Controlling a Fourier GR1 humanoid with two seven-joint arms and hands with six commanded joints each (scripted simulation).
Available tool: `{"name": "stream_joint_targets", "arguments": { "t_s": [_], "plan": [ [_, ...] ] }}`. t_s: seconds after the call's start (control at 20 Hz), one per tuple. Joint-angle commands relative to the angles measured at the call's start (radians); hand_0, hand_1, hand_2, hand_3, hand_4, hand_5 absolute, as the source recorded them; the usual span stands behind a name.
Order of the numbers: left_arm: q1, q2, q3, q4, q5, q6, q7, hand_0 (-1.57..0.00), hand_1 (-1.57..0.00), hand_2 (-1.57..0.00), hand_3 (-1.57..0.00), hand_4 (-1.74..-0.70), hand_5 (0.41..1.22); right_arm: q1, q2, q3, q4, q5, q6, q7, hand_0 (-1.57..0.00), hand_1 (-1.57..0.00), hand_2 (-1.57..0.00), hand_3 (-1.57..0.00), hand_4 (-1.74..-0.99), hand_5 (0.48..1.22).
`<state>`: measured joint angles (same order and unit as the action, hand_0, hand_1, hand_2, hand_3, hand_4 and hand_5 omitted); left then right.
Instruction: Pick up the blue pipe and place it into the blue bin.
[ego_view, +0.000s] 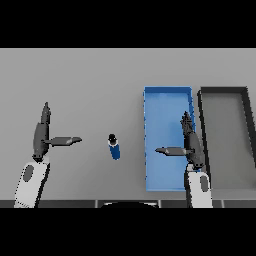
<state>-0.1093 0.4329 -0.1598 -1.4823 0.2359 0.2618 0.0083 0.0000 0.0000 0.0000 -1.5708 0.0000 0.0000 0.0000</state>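
Head view: blue pipe (114, 147) standing on table (90, 75), just left of blue bin (167, 92), untouched. Right hand (189, 142) hovering over bin, fingers relaxed, prob. staging; left hand (42, 135) idling far left, fingers straight.

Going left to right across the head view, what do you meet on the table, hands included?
Left hand, open → blue pipe standing on the table → blue bin, with the open right hand over its right side → dark grey bin.
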Motion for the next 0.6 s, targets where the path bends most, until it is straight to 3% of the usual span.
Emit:
{"name": "stream_joint_targets", "arguments": {
  "t_s": [0.0, 0.25, 0.35, 0.55],
  "plan": [
    [0.002, 0.0, 0.001, -0.001, 0.0, 0.0, -0.006, 0.0, 0.0, 0.0, 0.0, -1.07, 0.591, 0.002, 0.001, 0.001, -0.001, 0.0, -0.001, -0.001, 0.0, 0.0, 0.0, 0.0, -1.225, 0.617],
    [0.022, 0.003, -0.001, -0.013, -0.001, 0.0, -0.017, 0.0, 0.0, 0.0, 0.0, -1.07, 0.591, 0.014, 0.003, 0.004, -0.011, 0.0, -0.001, -0.002, 0.0, 0.0, 0.0, 0.0, -1.225, 0.617],
    [0.026, 0.147, -0.04, -0.026, 0.022, -0.231, -0.079, 0.0, 0.0, 0.0, 0.0, -1.07, 0.59, 0.069, -0.067, 0.073, -0.075, 0.091, 0.041, -0.075, 0.0, 0.0, 0.0, 0.0, -1.224, 0.618],
    [0.017, 0.213, -0.058, -0.022, 0.042, -0.351, -0.091, 0.0, 0.0, 0.0, 0.0, -1.08, 0.591, 0.124, -0.104, 0.116, -0.128, 0.157, 0.052, -0.076, 0.0, 0.0, 0.0, 0.0, -1.215, 0.618]
  ]
}}
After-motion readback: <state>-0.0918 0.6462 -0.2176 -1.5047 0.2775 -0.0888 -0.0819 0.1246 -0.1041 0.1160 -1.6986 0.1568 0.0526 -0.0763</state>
